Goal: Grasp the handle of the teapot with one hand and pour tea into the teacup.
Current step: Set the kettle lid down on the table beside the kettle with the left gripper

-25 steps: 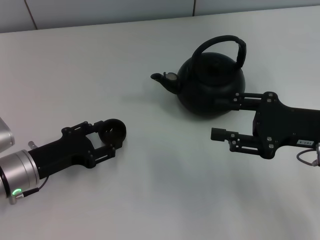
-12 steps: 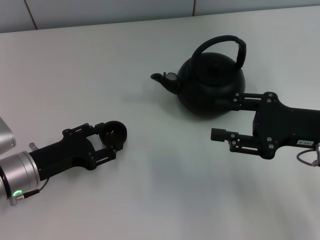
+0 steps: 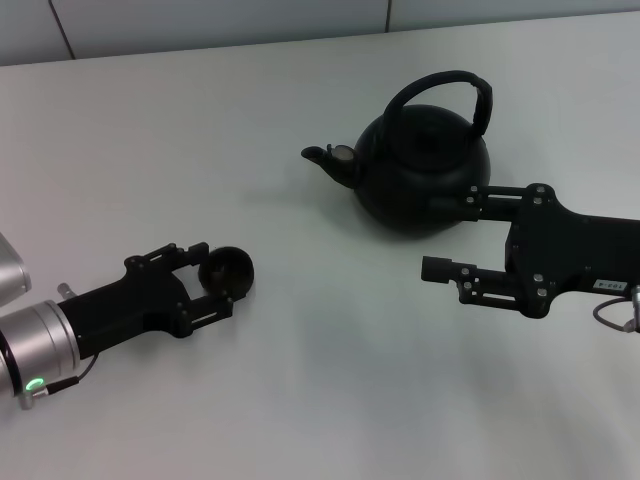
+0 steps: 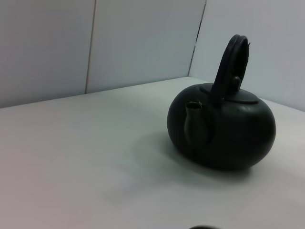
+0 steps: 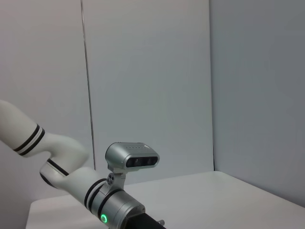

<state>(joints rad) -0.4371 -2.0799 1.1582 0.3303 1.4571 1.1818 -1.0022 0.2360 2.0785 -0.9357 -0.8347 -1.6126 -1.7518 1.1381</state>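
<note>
One round matte-black teapot [image 3: 425, 178] stood beside the right gripper [image 3: 447, 233], jaws part open; the left gripper [image 3: 214, 274] clasped one small dark teacup [image 3: 227, 270].

The head camera looks forward and down from above over the pale grey counter [image 3: 300, 380]. The left wrist camera sits low near the counter surface, facing the round matte-black teapot [image 4: 221, 133] close by, which the head view also shows. The right wrist camera faces leftward across the scene toward the white-and-silver left arm [image 5: 71, 186] and grey wall panels.
</note>
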